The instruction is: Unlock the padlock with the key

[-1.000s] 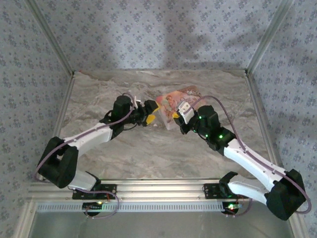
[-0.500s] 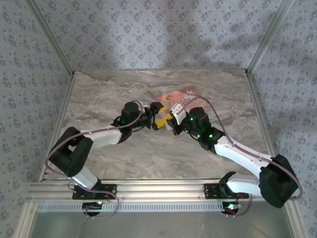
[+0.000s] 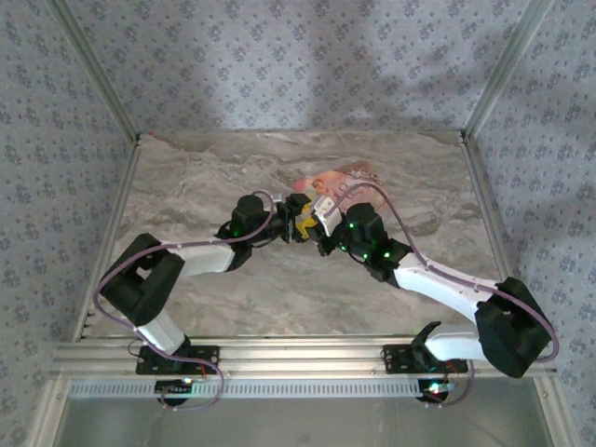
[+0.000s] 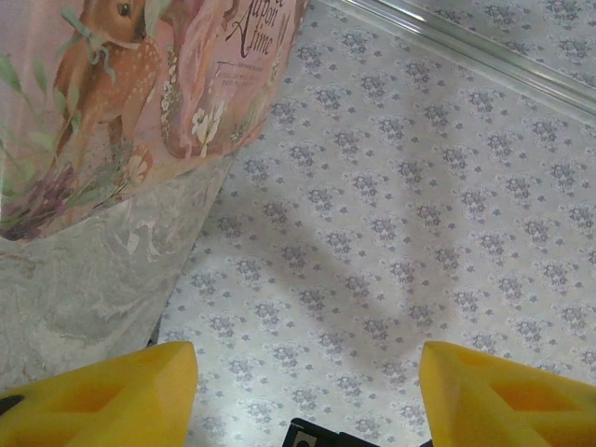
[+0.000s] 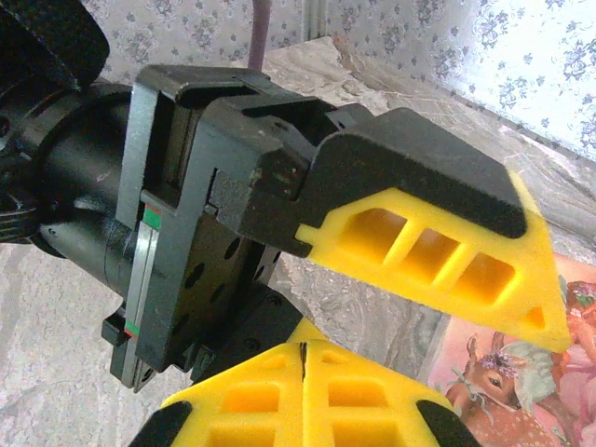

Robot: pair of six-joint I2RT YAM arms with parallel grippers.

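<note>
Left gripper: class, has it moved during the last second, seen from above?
Yes. In the top external view the left gripper has shifted right, away from the frame's back-left corner and closer to the pink box.

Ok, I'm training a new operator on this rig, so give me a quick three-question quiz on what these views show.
1. True or false: the left gripper has its fingers wide apart.
2. Which animal is printed on the pink box? A) deer B) cat C) fish
3. Fill in: the right gripper has its yellow fingers pressed ____.
Key: 1 true; 2 A; 3 together.
</note>
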